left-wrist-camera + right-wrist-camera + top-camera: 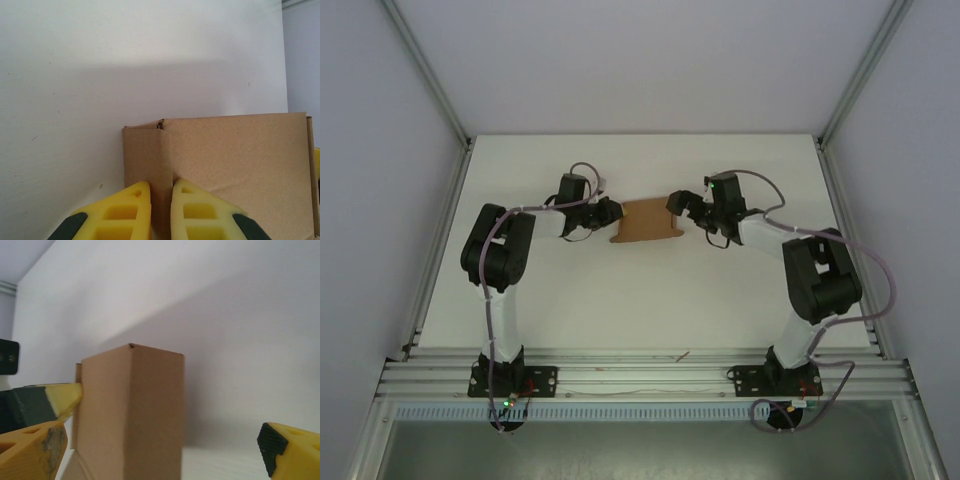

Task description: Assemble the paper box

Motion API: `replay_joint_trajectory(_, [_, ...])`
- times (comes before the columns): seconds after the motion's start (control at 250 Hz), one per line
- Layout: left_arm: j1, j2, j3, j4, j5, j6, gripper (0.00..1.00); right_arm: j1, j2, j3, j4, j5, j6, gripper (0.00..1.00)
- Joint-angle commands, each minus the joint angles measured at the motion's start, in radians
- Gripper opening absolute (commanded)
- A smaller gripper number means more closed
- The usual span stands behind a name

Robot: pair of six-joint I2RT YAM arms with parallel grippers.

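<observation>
Soft, even light from overhead fills the top view, leaving the white bench (620, 290) bright and slightly washed out, with only faint shadows. In both wrist views a broad, soft-edged shadow crosses the pale background behind the paper box (235, 165). Its cardboard grain is crisp in the left view, dimmer and shaded in the right

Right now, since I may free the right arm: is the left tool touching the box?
Touching. In the left wrist view, the left tool has its fingers pressed on a box wall from both sides, no gap.
</observation>
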Motion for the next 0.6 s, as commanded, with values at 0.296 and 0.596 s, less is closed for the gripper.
replay_joint_trajectory(0.296, [0.003,0.014,-0.038,-0.073,-0.023,0.019,0.14,0.0,0.181,0.068,0.177,-0.264,0.171,0.88])
replay_joint_trajectory(0.596, [0.002,-0.044,-0.053,0.004,0.005,0.035,0.19,0.002,0.166,0.064,0.344,-0.351,0.302,0.4])
